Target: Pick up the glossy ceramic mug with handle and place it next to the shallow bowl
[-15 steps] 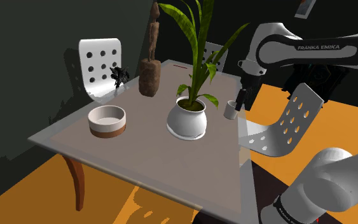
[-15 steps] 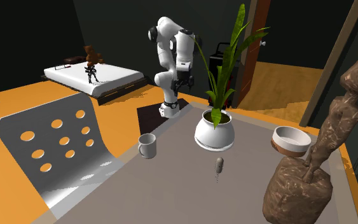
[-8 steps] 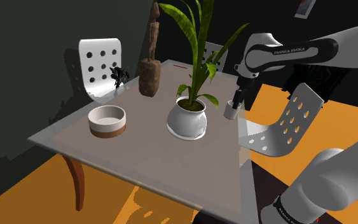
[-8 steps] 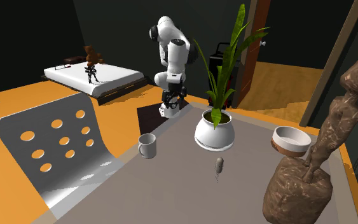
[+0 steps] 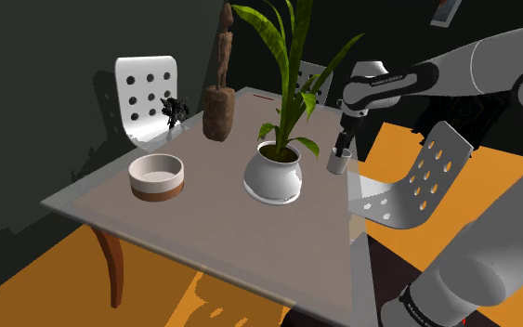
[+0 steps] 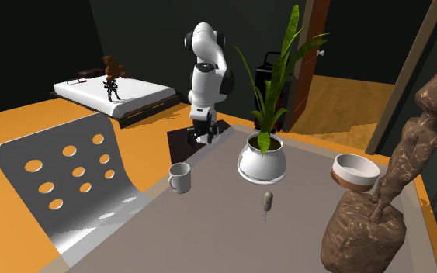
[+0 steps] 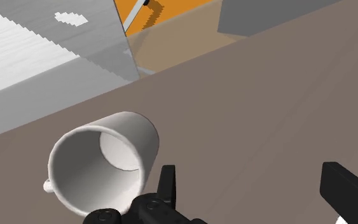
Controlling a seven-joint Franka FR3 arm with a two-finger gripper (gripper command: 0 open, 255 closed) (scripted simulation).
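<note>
Hovering just over the mug [image 5: 337,163], near the table [image 5: 203,237] edge on the shoulder view's right, close to the perforated chair [image 5: 417,181]. Gripper [image 5: 343,147] pointed down, fingers spread wide, clasping nothing.

Check alignment in the wrist view before descending. Mug [image 7: 104,162] upright, mouth open upward, offset to the outer side of one finger [image 7: 168,184] instead of centred in the gap. Handle stub just visible on the mug's side away from the gripper.

Judged hazards from this pose:

1. Descending without correcting the offset. Likely result: a fingertip landing on the rim, tipping the mug or shoving it sideways. With so little table beyond it, a possible fall toward the chair.
2. Closing too early or off-centre. Likely result: an empty grasp, or a pinch on one wall only. On a glossy surface, expect slipping or twisting during the lift.
3. Catching the handle between the pads. Likely result: rotation of the mug under load.
4. Carrying low across the table. Plant pot [image 5: 274,174] and its long leaves stand between the mug and the bowl [image 5: 156,176]. Likely result: brushing the leaves or striking the pot.
5. Releasing too close to the bowl. Likely result: a knock against its wall, or the mug set on its rim.

Centre first, descend slowly, lift high before crossing.
</note>
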